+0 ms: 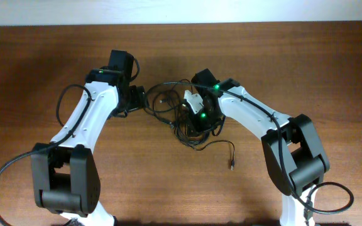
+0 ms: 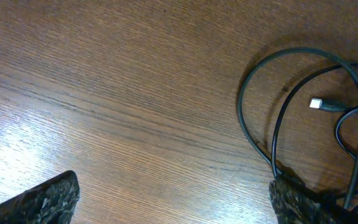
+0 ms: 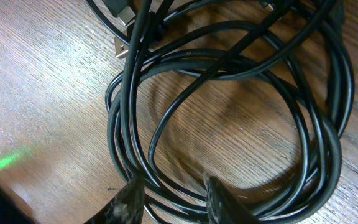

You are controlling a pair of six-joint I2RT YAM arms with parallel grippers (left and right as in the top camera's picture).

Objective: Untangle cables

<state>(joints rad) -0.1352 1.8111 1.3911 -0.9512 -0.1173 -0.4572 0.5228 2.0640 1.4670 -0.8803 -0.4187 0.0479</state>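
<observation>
— Brown wooden table (image 1: 43,50) under both arms. What was the right gripper (image 3: 173,202) doing?
— Its jaws stood partway apart, low over the pile, with a few strands of the cables (image 3: 132,87) running between the fingertips. It looked loose, but I couldn't tell whether they pinched anything.
— And the left gripper (image 2: 166,202)?
— Spread wide and holding nothing, just beside the pile. One loop and a silver-tipped plug (image 2: 316,104) lay near one of its fingers.
— How far along, then?
— Barely started, I'd judge. The cables were one knotted heap at the table's middle, with loops crossing over and under each other. Only one end (image 1: 231,164) trailed free toward the near edge. No cable lay apart from the others, so nearly all the sorting remained.
</observation>
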